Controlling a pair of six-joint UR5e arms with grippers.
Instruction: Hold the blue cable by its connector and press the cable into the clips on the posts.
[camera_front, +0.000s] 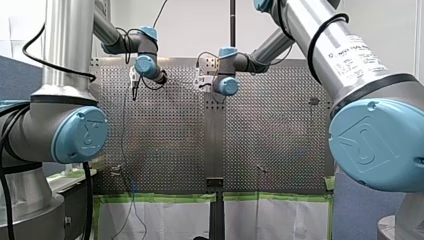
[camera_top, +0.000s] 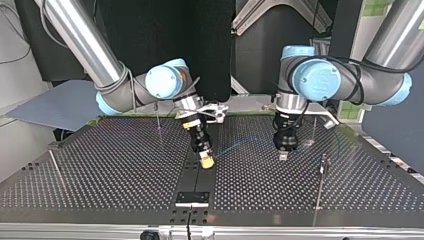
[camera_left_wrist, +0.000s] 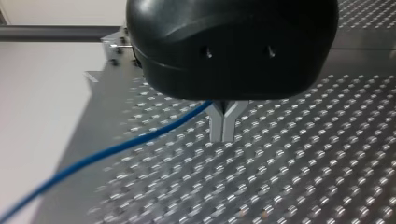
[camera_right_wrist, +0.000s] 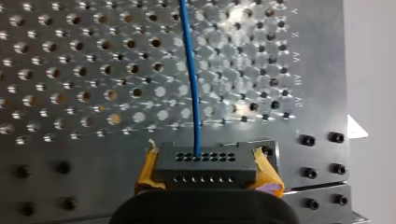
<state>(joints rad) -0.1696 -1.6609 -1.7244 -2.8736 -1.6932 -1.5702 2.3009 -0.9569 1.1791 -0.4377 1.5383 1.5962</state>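
Embossed logo on my right arm's blue joint cap (camera_front: 372, 145), and the same on my left arm's cap (camera_front: 82, 134). White label (camera_front: 357, 52) on my right arm: unreadable. Stamped letters (camera_right_wrist: 295, 57) along the table edge: partly legible.

The thin blue cable (camera_right_wrist: 191, 70) shows bright against the silver metal table (camera_right_wrist: 84, 149), speckled with dark holes. The blocky charcoal connector (camera_right_wrist: 205, 167) sits between yellow pads (camera_right_wrist: 147, 171).

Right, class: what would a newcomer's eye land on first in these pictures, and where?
The blue cable, bright against the perforated table, running ahead from the dark connector clamped between my right tool's yellow pads. Then, in the top view, my left tool pinches the cable further along, near mid-table.
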